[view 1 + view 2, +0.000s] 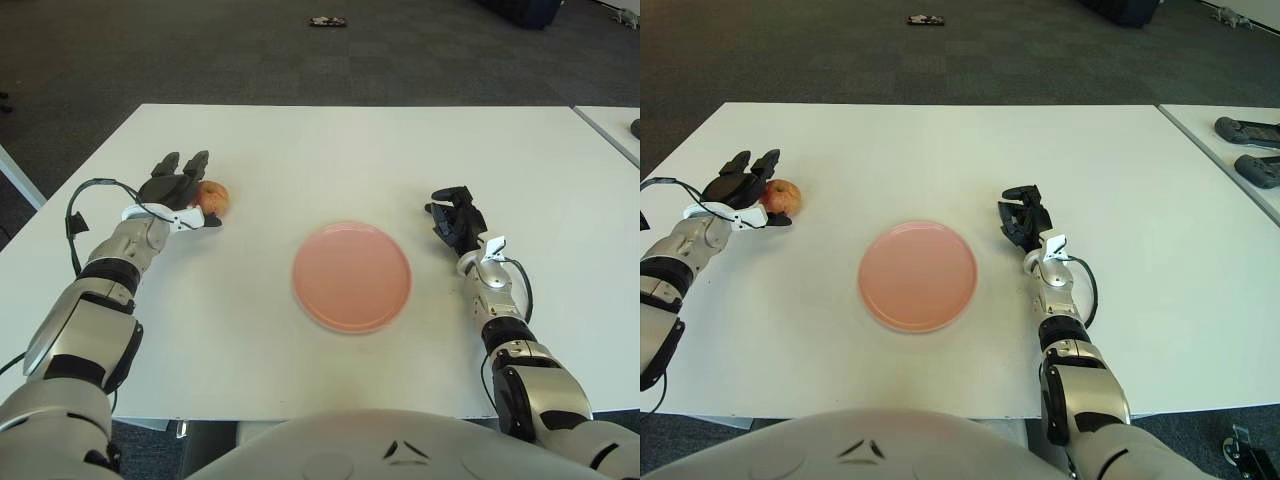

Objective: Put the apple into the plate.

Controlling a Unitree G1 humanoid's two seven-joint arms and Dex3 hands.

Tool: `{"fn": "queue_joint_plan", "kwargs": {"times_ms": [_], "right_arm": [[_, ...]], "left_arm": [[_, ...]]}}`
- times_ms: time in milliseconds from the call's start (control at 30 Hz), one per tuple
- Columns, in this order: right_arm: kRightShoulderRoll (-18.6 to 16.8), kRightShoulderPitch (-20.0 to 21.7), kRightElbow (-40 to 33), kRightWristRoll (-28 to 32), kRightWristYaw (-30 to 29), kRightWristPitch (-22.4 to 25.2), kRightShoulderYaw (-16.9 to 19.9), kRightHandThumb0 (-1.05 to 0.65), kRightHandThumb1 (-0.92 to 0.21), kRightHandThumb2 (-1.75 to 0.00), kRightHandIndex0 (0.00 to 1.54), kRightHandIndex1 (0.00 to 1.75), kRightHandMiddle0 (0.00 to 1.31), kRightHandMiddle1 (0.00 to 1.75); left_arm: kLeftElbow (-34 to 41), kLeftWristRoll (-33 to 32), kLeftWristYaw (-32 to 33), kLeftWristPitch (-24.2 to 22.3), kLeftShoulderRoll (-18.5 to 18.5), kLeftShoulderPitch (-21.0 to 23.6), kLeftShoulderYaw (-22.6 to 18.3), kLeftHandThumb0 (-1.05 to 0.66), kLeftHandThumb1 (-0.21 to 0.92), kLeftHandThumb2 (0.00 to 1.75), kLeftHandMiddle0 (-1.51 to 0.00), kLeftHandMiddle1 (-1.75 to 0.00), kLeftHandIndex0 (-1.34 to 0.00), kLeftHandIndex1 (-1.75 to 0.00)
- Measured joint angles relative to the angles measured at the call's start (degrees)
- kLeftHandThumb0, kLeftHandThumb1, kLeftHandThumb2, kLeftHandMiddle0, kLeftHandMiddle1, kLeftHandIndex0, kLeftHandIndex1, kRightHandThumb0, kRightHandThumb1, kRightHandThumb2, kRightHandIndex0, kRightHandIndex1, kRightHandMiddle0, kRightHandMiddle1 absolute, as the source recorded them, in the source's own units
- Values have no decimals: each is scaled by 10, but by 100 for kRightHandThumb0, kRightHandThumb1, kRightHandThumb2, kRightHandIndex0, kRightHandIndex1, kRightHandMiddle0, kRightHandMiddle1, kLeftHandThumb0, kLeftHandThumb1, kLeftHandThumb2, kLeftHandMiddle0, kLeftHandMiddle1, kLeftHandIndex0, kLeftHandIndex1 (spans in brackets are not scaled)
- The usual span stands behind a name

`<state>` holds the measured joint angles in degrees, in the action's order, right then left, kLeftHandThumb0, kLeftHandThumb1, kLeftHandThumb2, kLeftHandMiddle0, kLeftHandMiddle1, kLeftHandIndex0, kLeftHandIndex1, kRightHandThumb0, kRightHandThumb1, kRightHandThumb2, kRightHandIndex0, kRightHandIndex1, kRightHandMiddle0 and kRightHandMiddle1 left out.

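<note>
A red-yellow apple (214, 196) sits on the white table (330, 150), left of the middle. My left hand (183, 190) is right against its left side, fingers spread and pointing forward past it, thumb low at its front; the fingers are not closed on it. The pink plate (352, 276) lies flat at the table's centre, to the right of the apple. My right hand (455, 220) shows to the right of the plate, fingers loosely curled and holding nothing.
A second table edge (1220, 150) with dark controllers (1250, 132) stands at the far right. A small dark object (328, 21) lies on the grey carpet beyond the table.
</note>
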<state>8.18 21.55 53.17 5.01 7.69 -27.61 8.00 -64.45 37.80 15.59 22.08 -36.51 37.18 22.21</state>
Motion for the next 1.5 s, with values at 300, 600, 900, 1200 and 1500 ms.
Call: {"fn": "queue_joint_plan", "kwargs": {"times_ms": [300,600,900,1200,1500], "right_arm": [[0,0,0,0,0,0,0,-35,-92,-47,34,123,25,169],[-1,0,0,0,-2,0,-1,-35,-92,-47,34,123,25,169],[-1,0,0,0,-5,0,-2,-35,-92,-47,34,123,25,169],[-1,0,0,0,-7,0,-5,-35,-92,-47,34,123,25,169],[-2,-1,0,0,-7,-1,-5,-35,-92,-47,34,123,25,169]], "left_arm": [[-3,3,5,14,0,2,6,-91,58,48,-2,-1,0,-17],[-5,8,6,31,-2,10,10,-91,56,55,-5,-3,0,-23],[-5,14,0,37,-8,16,17,-91,59,55,-6,-4,0,-27],[-5,23,-41,36,-20,31,32,-90,61,53,-10,-8,0,-34],[-8,32,-99,36,-27,47,43,-95,76,35,-6,-38,0,-47]]}}
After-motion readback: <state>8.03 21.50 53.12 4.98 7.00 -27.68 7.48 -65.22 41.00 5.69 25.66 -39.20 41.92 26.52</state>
